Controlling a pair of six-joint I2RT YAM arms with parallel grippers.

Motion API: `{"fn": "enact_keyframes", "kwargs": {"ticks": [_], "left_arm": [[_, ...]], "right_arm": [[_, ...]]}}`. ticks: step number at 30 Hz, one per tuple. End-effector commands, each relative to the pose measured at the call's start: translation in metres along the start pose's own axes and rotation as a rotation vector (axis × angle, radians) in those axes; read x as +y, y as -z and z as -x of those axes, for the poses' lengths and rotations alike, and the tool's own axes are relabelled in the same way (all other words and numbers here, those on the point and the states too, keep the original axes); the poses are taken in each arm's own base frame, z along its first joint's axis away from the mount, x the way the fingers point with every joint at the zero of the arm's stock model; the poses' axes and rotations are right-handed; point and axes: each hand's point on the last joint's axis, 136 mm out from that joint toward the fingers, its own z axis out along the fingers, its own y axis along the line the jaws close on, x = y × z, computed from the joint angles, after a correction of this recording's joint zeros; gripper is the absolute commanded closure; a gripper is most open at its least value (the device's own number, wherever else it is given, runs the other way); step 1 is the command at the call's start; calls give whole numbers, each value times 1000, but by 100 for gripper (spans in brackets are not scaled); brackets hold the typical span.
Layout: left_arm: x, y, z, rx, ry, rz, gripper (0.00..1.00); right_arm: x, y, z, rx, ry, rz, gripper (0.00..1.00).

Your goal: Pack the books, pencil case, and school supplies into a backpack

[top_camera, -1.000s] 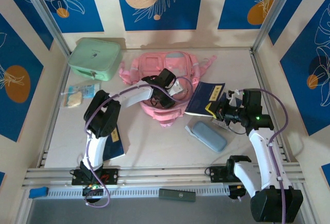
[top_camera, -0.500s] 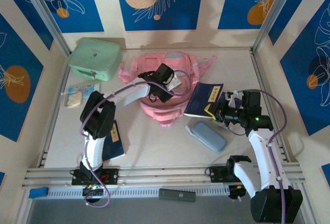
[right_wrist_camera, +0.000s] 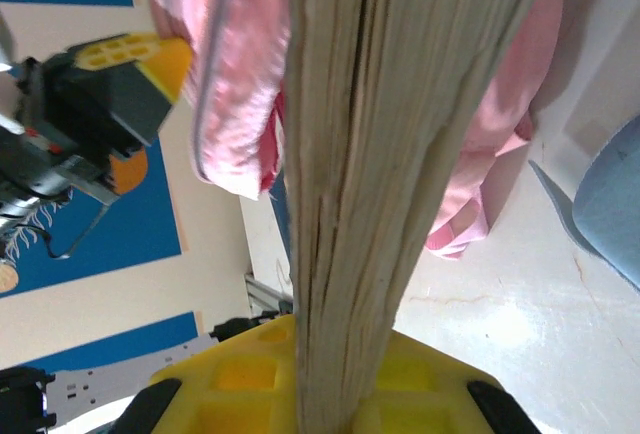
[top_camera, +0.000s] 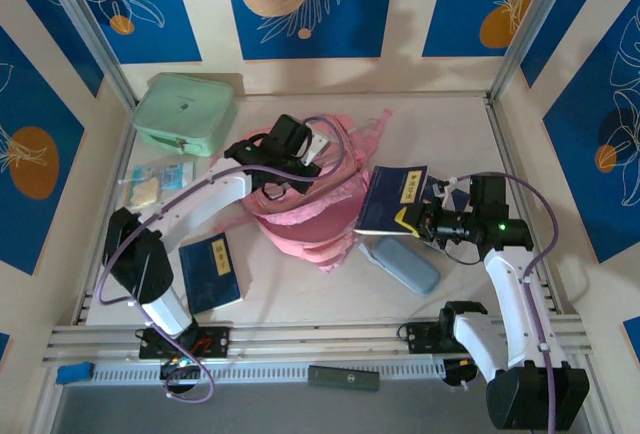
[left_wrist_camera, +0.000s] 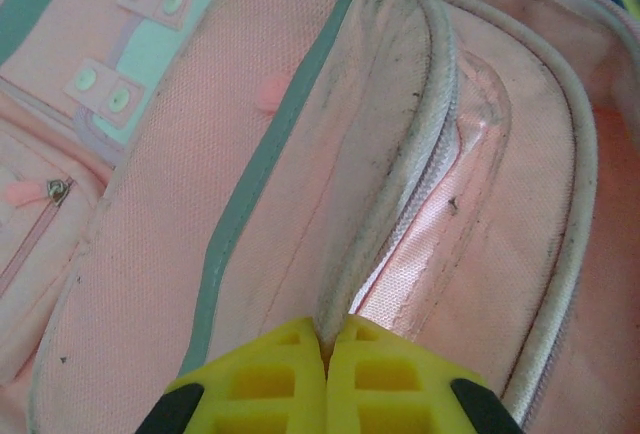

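Note:
The pink backpack (top_camera: 318, 216) lies mid-table, its mouth lifted open. My left gripper (top_camera: 303, 157) is shut on the bag's piped opening rim (left_wrist_camera: 400, 184), its yellow fingers (left_wrist_camera: 270, 374) pinching the edge with the pink lining beside them. My right gripper (top_camera: 420, 220) is shut on a navy book (top_camera: 393, 198) with a yellow label, held just right of the bag; its pale page edge (right_wrist_camera: 400, 134) rises from between the fingers. A second navy book (top_camera: 210, 272) lies flat at the front left. The grey-blue pencil case (top_camera: 400, 265) lies in front of the held book.
A mint-green boxy case (top_camera: 185, 112) stands at the back left. A clear packet (top_camera: 152, 184) lies in front of it. A dark bar (top_camera: 343, 377) and a blue piece (top_camera: 73, 372) rest on the front rail. Metal frame posts edge both sides.
My left gripper has shut on the backpack's rim and pulled it up and to the back left, spreading the mouth open. The right gripper and its book barely shifted.

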Motion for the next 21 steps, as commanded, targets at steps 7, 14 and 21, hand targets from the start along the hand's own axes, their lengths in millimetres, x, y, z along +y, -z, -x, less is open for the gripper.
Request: {"fn": "enact_keyframes", "kwargs": {"ticks": [7,14,21], "left_arm": [[26,42,37,-119,108,98,100],[25,54,56,-179,105,45,100],[23,58,70,-235,71,2,100]], "right_arm": [[-2,-16,-24,111,-4,-25,100],[25,-64,-21,173,129,65,100],[33,-127,4,168,217,62,100]]}}
